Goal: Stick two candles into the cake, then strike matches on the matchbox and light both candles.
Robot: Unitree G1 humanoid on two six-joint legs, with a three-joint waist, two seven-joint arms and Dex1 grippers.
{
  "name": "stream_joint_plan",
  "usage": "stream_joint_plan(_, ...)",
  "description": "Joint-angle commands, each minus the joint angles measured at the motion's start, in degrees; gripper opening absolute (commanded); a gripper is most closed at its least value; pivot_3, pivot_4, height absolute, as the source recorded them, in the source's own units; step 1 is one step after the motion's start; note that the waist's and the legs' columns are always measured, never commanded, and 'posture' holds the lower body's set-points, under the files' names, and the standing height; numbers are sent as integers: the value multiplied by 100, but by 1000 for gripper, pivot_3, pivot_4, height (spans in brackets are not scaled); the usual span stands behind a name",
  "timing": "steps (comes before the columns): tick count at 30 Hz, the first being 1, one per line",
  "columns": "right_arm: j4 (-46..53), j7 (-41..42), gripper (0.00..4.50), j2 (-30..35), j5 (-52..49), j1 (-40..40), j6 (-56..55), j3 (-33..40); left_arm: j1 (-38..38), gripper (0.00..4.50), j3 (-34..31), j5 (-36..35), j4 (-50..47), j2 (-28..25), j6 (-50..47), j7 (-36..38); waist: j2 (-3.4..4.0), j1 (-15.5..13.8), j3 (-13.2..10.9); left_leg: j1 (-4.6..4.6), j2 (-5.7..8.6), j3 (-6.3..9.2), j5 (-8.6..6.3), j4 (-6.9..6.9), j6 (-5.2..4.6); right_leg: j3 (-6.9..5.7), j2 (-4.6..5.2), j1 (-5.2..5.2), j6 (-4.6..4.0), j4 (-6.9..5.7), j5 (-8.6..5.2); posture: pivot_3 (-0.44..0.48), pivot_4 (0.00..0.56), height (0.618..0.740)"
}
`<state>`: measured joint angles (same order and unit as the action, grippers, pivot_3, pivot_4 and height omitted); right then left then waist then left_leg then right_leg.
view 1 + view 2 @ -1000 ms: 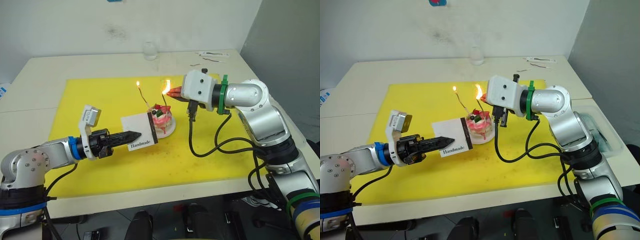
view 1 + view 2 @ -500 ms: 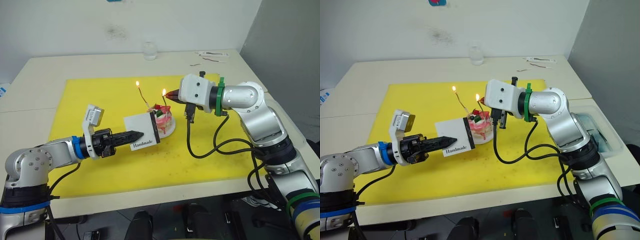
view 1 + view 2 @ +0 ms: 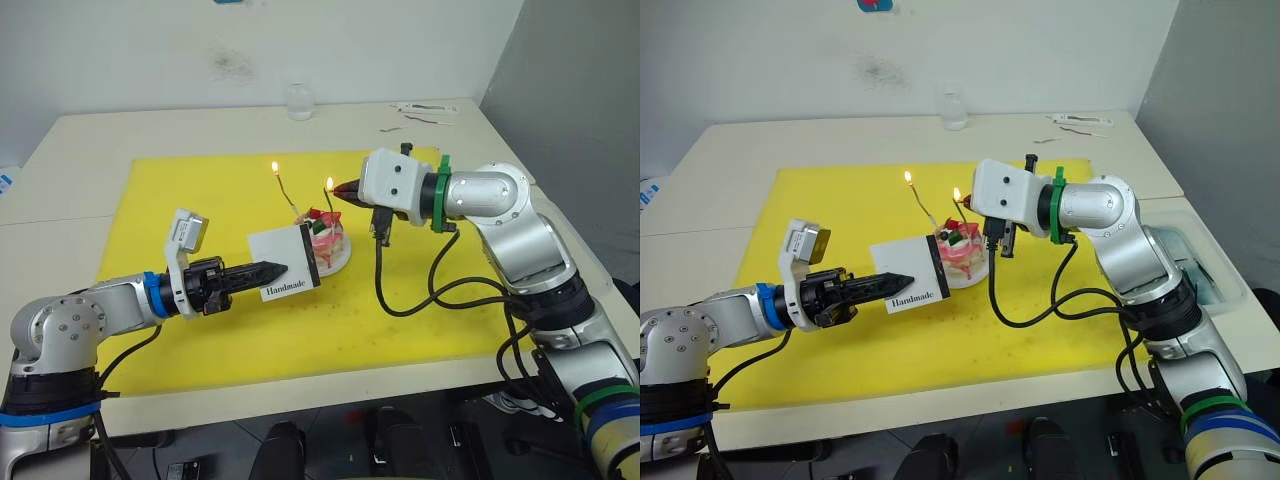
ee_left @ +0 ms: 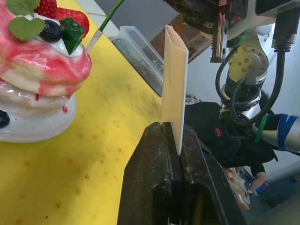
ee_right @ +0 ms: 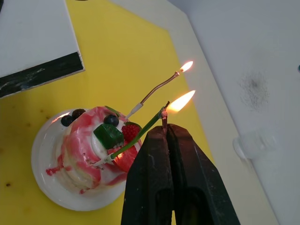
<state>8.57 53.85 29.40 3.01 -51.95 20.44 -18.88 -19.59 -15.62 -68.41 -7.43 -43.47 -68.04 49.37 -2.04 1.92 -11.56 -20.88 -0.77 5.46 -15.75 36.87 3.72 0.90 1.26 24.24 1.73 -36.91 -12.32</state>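
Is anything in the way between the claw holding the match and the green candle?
No. The right claw holds the match right at the tip of the green candle on the cake, flame there. The pale candle burns beside it, apart. The matchbox sits in the left claw, off to the side.

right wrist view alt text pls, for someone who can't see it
The right gripper, shut on a match, holds its flame at the green candle in the cake. The pale candle burns beside it; the matchbox is held in the left gripper.
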Motion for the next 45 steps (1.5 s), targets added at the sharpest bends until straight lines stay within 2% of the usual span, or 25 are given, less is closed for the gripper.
stream_joint_plan(1, 165, 31, 39, 83, -36, 10, -44, 131, -116, 0, -25, 44, -81, 14, 132, 89, 0, 0, 0, 0, 0, 0, 0, 0, 0, 0, 0, 0, 0, 0, 0, 0, 150, 740)
stream_joint_plan(11, 267, 58, 39, 284, -50, 204, -1, 194, -157, 0, 9, 154, -33, 65, 166, 141, 0, -1, 0, -1, 0, -1, 0, 0, 0, 1, 0, 0, 0, 1, 0, 0, 150, 740)
stream_joint_plan(17, 471, 114, 39, 874, -98, 730, 31, 569, -120, 0, 27, 205, -36, 62, 180, 209, 0, -22, 0, -3, 2, 0, 0, 0, 0, -1, 1, -1, 1, 4, 0, 0, 150, 740)
stream_joint_plan(24, 500, -144, 39, 1696, -171, 1723, 285, 1589, -112, 0, 89, 312, -5, 46, 222, 342, 0, -15, 0, -1, 5, -4, -1, 1, -1, 2, 3, -3, 1, 4, -1, 0, 150, 740)
stream_joint_plan(31, -73, -1451, 39, 1626, -336, 2463, 1941, 3412, -142, 0, 158, 435, 64, 43, 240, 478, 0, -15, 0, -1, 4, -7, 0, 6, -1, 5, 2, -5, -4, 2, -3, 0, 150, 740)
stream_joint_plan(37, -142, -1617, 39, 1716, -461, 3086, 2507, 3674, -233, 0, 277, 569, 140, -2, 242, 620, 3, -3, -1, 0, 4, -10, -1, 3, -2, 7, 1, -5, -4, 3, -3, 0, 150, 740)
stream_joint_plan(40, -91, -1662, 649, 1704, -616, 3264, 2605, 3764, -233, 0, 297, 628, 151, -31, 237, 683, 4, 29, -1, 3, 3, -19, -1, 3, -2, 15, 1, -4, -4, 1, -4, 0, 150, 740)
stream_joint_plan(45, -69, -1822, 2433, 1747, -724, 3220, 2522, 3735, -233, 0, 336, 720, 119, -85, 240, 790, 4, 35, -1, 4, 3, -19, -1, 5, -2, 14, 0, -5, -4, 1, -4, 0, 150, 740)
